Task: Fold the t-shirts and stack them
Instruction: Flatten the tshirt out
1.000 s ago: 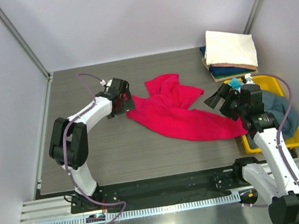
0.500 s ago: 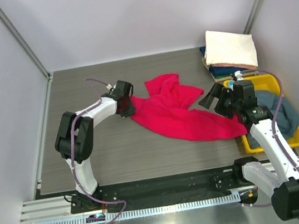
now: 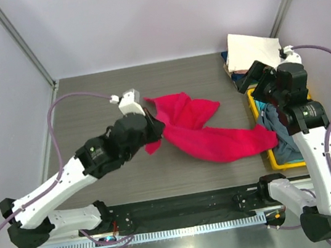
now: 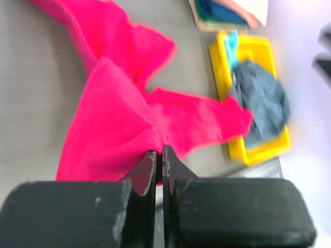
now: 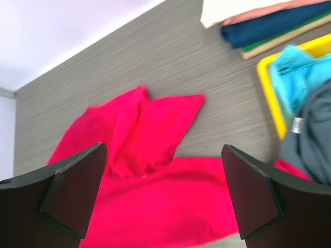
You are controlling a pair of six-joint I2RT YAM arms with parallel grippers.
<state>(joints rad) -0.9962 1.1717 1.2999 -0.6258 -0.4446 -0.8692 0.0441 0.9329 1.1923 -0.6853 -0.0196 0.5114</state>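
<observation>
A crimson-pink t-shirt (image 3: 208, 136) (image 5: 155, 196) lies crumpled across the middle of the table, its right end touching the yellow tray. My left gripper (image 3: 154, 129) (image 4: 159, 152) is shut on a fold at the shirt's left edge (image 4: 119, 129), which is raised off the table. My right gripper (image 3: 257, 79) (image 5: 164, 147) hangs open above the tray's far end with nothing between its fingers. A slate blue-grey t-shirt (image 3: 276, 129) (image 4: 261, 103) and a teal one (image 5: 295, 67) lie bunched in the tray. A folded stack with a cream-white shirt (image 3: 254, 51) on top and a navy one (image 5: 269, 26) below sits at the far right.
The yellow tray (image 3: 302, 163) (image 4: 258, 152) (image 5: 269, 98) stands along the table's right edge, just in front of the folded stack. White walls close in the table at the back and both sides. Bare table surface (image 3: 88, 104) shows at the far left.
My left gripper shut on the pink shirt's left edge and pulled it up and toward the near side. My right gripper rose and moved back over the tray, staying open.
</observation>
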